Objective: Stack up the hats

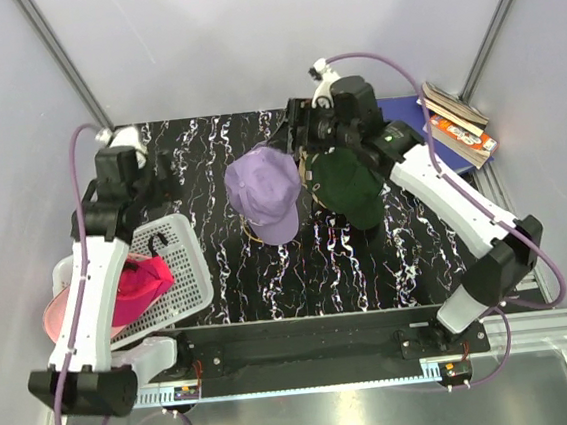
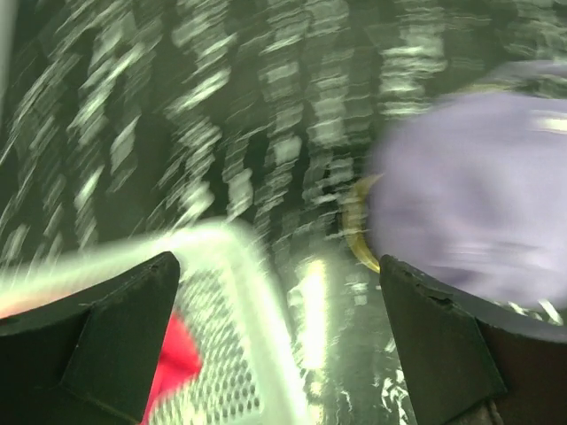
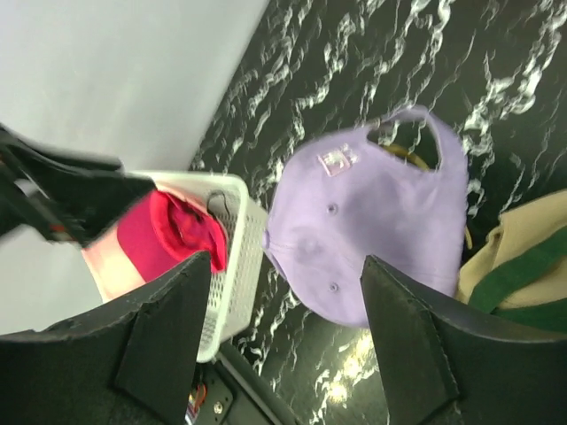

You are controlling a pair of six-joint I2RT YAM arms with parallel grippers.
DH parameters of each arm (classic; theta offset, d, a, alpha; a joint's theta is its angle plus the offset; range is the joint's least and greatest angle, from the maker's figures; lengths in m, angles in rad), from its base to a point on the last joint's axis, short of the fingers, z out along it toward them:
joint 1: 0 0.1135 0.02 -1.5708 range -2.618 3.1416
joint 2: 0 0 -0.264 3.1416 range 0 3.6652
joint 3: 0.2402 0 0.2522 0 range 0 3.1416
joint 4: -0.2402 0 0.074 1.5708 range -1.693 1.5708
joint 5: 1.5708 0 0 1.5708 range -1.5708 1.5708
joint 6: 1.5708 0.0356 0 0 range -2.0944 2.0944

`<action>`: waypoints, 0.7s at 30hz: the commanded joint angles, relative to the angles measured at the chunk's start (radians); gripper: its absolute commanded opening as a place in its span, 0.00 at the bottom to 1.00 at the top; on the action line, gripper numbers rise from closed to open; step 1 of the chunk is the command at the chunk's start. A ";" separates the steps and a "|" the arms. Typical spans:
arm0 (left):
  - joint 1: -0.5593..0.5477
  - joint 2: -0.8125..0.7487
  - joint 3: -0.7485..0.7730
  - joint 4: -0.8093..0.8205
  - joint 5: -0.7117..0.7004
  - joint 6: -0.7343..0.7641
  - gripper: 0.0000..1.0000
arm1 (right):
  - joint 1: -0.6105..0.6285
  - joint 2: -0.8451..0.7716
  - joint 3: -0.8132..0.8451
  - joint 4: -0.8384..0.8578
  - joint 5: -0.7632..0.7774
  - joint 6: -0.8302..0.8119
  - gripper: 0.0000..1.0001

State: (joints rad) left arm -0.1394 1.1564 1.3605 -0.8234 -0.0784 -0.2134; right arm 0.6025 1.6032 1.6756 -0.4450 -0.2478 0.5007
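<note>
Marbled table [image 1: 270, 284], lavender cap [image 1: 263, 186], brim pointing nearward

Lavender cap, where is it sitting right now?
In the top view the lavender cap lies near the middle of the table, between the white basket on the left and the dark green cap on the right.

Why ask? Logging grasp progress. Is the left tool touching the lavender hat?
Apart. Top view shows table surface between left tool and lavender hat.

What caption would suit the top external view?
Lavender cap and dark green cap lie mid-table; magenta cap sits in the white basket at left.
</note>
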 commanded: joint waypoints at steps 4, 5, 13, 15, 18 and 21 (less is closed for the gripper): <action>0.156 -0.219 -0.303 -0.161 -0.310 -0.254 0.99 | -0.205 -0.114 0.013 0.063 0.013 0.062 0.77; 0.167 -0.231 -0.328 -0.158 -0.305 -0.276 0.99 | -0.231 -0.136 0.003 0.069 0.010 0.061 0.77; 0.211 -0.124 -0.500 0.075 -0.256 -0.248 0.95 | -0.336 -0.216 -0.111 0.110 -0.022 0.071 0.79; 0.225 -0.054 -0.514 0.136 -0.207 -0.230 0.90 | -0.342 -0.241 -0.141 0.121 -0.025 0.082 0.79; 0.235 0.031 -0.540 0.208 -0.195 -0.212 0.83 | -0.343 -0.267 -0.158 0.134 -0.027 0.081 0.79; 0.244 0.110 -0.554 0.248 -0.186 -0.208 0.69 | -0.348 -0.278 -0.159 0.134 -0.027 0.078 0.79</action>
State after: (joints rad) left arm 0.0921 1.2011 0.8219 -0.7151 -0.2958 -0.4393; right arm 0.2649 1.3712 1.5177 -0.3698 -0.2558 0.5739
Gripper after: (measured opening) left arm 0.744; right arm 0.786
